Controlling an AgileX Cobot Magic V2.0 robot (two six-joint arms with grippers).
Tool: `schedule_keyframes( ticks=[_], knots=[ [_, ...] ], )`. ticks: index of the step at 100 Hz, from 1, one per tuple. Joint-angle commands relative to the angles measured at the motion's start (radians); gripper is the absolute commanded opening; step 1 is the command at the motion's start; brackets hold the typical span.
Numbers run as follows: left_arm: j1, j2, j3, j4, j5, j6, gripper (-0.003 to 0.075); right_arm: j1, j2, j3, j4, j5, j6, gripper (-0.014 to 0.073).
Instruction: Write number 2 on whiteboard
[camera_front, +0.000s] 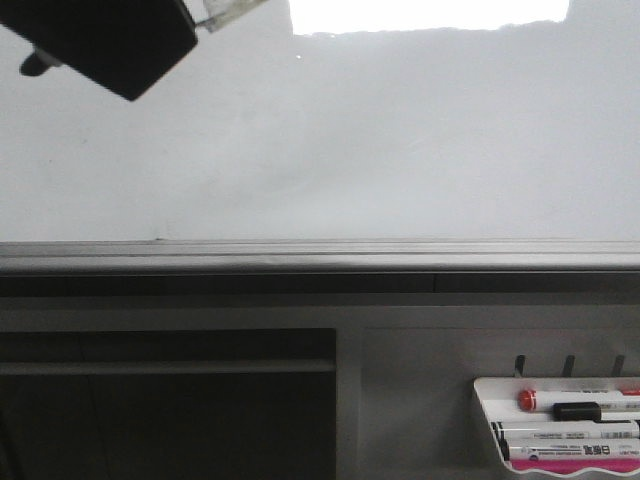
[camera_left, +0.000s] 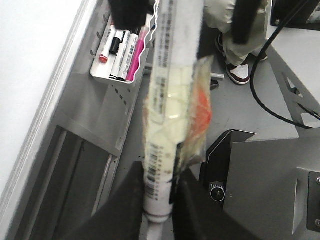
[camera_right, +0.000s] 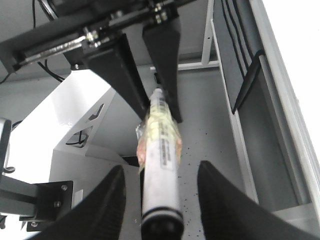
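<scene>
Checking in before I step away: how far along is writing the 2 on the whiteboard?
Done: the left pincer is shut on the marker. In hand: the open right pincer straddles its other end. Left: the whiteboard shows no strokes, so the whole 2 remains.

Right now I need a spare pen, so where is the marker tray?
In the front view the marker tray hangs at the lower right, below the whiteboard's grey rail, holding several markers.

Glossy smooth whiteboard (camera_front: 400, 150), brushed grey metal rail (camera_front: 320, 255), white plastic tray (camera_front: 490, 425).
</scene>
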Motion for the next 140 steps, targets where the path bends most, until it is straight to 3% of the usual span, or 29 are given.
schedule_keyframes(
  ticks=[1,51,105,133,140],
  knots=[
    [-0.007,-0.011,-0.035,-0.022,-0.055,0.000,-0.0020,0.007,0.021,-0.054,0.034,0.012,-0.004,0.0297],
    [-0.007,-0.011,-0.035,-0.007,-0.049,0.000,-0.0020,0.100,0.082,-0.139,-0.076,0.046,0.031,0.0293],
    [-0.007,-0.011,-0.035,0.011,-0.062,0.000,-0.0020,0.100,0.082,-0.139,-0.091,0.032,0.031,0.0044],
    [-0.007,-0.011,-0.035,0.075,-0.096,-0.004,-0.0014,0.100,0.082,-0.139,-0.091,0.032,0.031,0.0015],
    [-0.007,-0.011,-0.035,0.075,-0.111,-0.004,0.0034,0.100,0.082,-0.139,-0.077,0.032,0.035,0.0015]
  ],
)
